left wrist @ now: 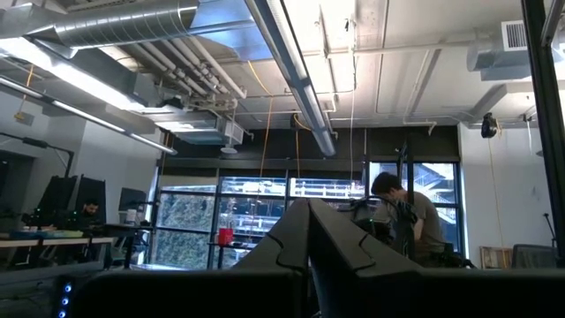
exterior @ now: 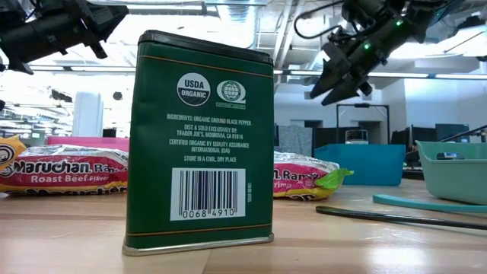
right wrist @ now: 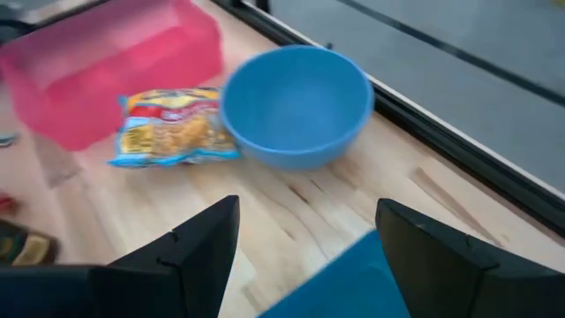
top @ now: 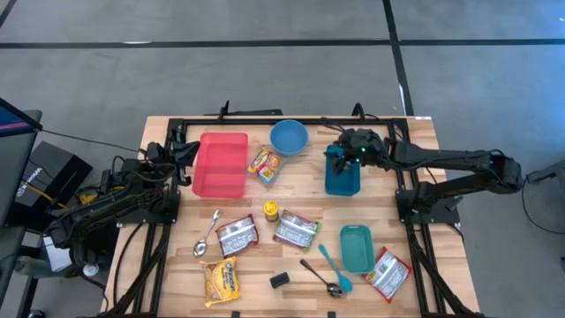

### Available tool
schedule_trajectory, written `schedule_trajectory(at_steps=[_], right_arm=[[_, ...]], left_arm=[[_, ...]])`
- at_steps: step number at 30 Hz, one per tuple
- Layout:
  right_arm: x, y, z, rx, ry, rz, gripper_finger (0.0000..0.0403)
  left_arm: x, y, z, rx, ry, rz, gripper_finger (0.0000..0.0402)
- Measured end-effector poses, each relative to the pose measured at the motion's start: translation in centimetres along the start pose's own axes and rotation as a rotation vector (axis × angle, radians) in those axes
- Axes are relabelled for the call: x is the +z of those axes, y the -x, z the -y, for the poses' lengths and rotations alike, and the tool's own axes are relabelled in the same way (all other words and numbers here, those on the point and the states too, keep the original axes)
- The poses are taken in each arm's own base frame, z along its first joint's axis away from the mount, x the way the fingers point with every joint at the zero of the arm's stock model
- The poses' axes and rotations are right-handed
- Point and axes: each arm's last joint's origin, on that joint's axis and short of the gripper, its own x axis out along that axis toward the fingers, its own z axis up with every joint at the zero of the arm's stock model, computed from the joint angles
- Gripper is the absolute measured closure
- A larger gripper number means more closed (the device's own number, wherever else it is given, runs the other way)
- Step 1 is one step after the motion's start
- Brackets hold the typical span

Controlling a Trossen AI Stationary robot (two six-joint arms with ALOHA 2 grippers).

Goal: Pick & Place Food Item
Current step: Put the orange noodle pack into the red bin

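Jaws standing open and empty, our right gripper (top: pixel 340 155) is hovering over the blue bin (top: pixel 342 179) — nothing picked yet — while the noodle packet (top: pixel 264 163) is lying beside the blue bowl (top: pixel 289 137), left gripper shut, parked.

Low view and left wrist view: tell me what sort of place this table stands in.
Probably an open-plan lab or office workspace: exposed ceiling ducts, a person at a workstation before tall windows, and a wooden table laid out with food packets for the two robot arms.
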Motion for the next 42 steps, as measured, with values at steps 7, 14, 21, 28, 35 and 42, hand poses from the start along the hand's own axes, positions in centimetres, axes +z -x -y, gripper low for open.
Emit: schedule_trajectory(at_steps=[7,14,21,28,35,42], right_arm=[[0.5,0.4,-1.5,0.071,0.078,0.082,0.0142],[0.5,0.7,-2.4,0.107,0.142,0.113,0.0142],[0.5,-0.2,-3.6,0.135,0.228,0.155,0.0143],[-0.1,-2.6,-5.2,0.152,0.369,0.191,0.0143],[-0.4,-3.3,-5.3,0.147,0.319,0.144,0.0142],[0.0,-1.9,-4.9,0.142,0.27,0.091,0.0143]], left_arm=[[0.0,0.0,0.0,0.0,0.0,0.0,0.0402],[0.0,0.0,0.0,0.0,0.0,0.0,0.0402],[0.0,0.0,0.0,0.0,0.001,-0.001,0.0402],[0.0,0.0,0.0,0.001,0.002,-0.005,0.0402],[-0.1,0.0,0.0,0.002,0.002,-0.007,0.0402],[-0.1,0.0,0.0,0.004,0.004,-0.014,0.0402]])
